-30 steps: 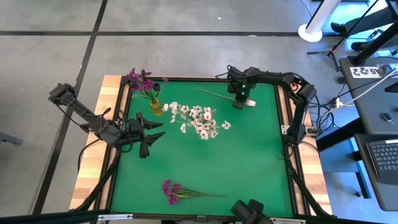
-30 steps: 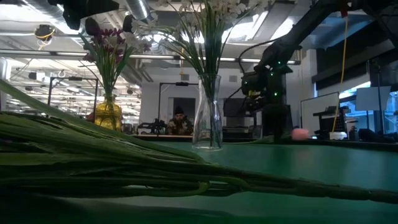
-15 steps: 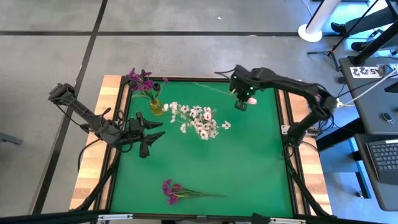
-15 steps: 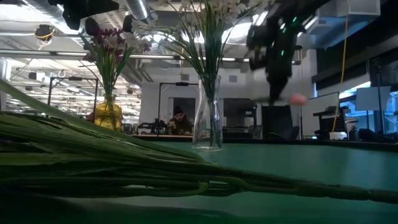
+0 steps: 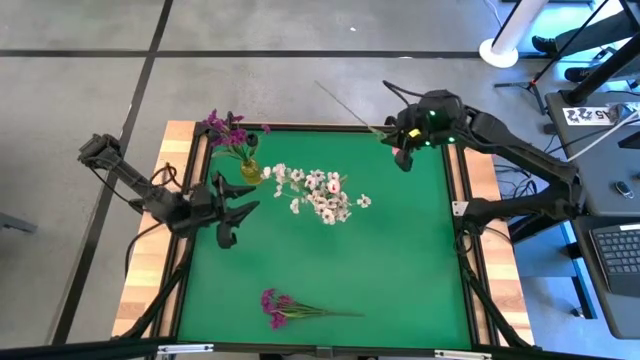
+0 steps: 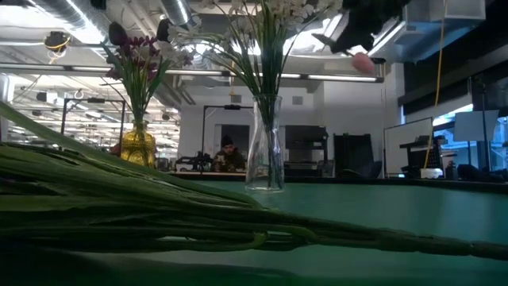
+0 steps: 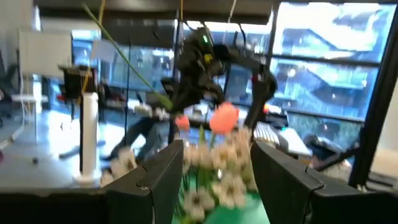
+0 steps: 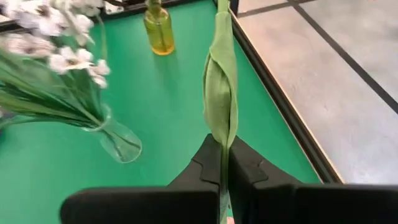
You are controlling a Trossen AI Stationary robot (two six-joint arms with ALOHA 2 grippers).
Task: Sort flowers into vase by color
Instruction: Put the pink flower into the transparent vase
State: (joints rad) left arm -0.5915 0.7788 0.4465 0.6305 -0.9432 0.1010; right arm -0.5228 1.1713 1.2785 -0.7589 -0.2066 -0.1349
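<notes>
My right gripper (image 5: 403, 152) is clamped on a pink bud stem (image 8: 219, 93), lifted at the high view's upper right. The long stem could snag the white flowers (image 5: 320, 194) mid-frame and tip their vase. Left gripper (image 5: 232, 203) rises open, left of center.

A green mat (image 5: 400, 250) covers the bench (image 5: 150, 255), whose wooden top shows along its left edge. Grey floor (image 5: 300, 90) crossed by dark lines surrounds it. A keyboard (image 5: 620, 250) lies on a desk at far right. A person (image 6: 228, 155) sits in the room behind.
</notes>
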